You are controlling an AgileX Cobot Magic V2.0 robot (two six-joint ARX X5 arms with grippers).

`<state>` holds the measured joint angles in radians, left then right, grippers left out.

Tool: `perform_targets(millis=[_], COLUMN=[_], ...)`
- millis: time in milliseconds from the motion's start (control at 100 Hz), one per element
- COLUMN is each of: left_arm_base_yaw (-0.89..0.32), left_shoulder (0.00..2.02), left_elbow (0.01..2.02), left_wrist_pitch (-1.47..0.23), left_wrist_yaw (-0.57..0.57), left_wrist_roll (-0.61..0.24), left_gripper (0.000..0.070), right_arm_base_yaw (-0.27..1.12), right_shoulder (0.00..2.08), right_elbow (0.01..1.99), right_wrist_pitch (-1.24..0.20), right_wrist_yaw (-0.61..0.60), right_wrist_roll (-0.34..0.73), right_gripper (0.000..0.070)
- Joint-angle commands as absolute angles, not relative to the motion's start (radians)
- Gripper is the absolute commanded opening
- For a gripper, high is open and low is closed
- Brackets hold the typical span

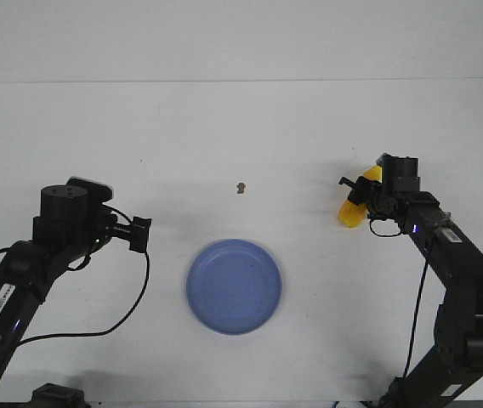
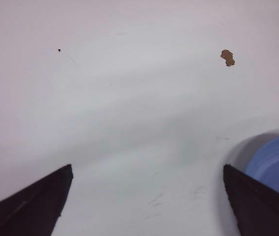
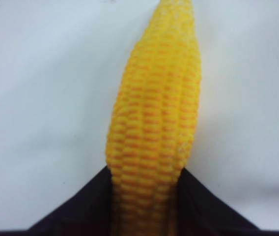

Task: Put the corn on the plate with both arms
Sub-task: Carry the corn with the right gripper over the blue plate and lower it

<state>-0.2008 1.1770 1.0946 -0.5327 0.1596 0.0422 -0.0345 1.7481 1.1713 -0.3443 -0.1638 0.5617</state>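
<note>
Two black arms reach over the white table (image 1: 241, 127), one from each near corner. The right pincer (image 1: 357, 197) is pinching the corn (image 1: 349, 212); in the right wrist view the yellow cob (image 3: 154, 132) sits squeezed between both black fingers (image 3: 80, 211), its kernel rows running away from the camera toward the tapered tip. From the front, only part of the cob shows, yellow at both sides of the pincer, right of the table's middle and well apart from the plate (image 1: 234, 286). Whether the cob is touching the table or raised off it cannot be told.

The periwinkle-blue plate lies flat near the front middle of the table, between the two arms, with nothing on it. The left pincer (image 1: 142, 233) hangs just beside the plate's left side, its fingers (image 2: 31, 206) spread wide with bare table between them; the plate's rim (image 2: 277, 162) shows past one finger. A small brown speck (image 1: 241, 187) lies on the table beyond the plate.
</note>
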Motion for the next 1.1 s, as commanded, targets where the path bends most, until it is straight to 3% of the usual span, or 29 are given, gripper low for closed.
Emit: perform_targets(millis=[0,230,610,880,1090], left_arm_base_yaw=[-0.203,-0.203,-0.203,-0.203,-0.203], left_shoulder=[1.186,1.186,1.186,1.186,1.186], left_elbow=[1.105,1.105,1.105,1.105,1.105], left_wrist_pitch=[-0.53,-0.53,-0.546,-0.547,-0.546], left_wrist_yaw=[0.161,0.161,0.161,0.161,0.161], left_wrist_roll=[0.04,0.037,0.037,0.036,0.037], left_gripper=[0.0626,0.0626,0.0626,0.0626,0.0626], right_arm_base_yaw=[-0.033,-0.032,0.152,0.378,0.564], right_shoulder=[1.769,1.668,1.386,1.35,1.37], right_elbow=[1.192,1.192,1.192,1.191,1.191], right_wrist_pitch=[-0.332,-0.368,-0.626,-0.658,-0.637], right_wrist_yaw=[-0.186,-0.349,-0.352,-0.321,-0.149], right_wrist_roll=[0.543,0.441,0.197,0.189,0.226], right_gripper=[0.0087,0.0087,0.0087,0.0087,0.0087])
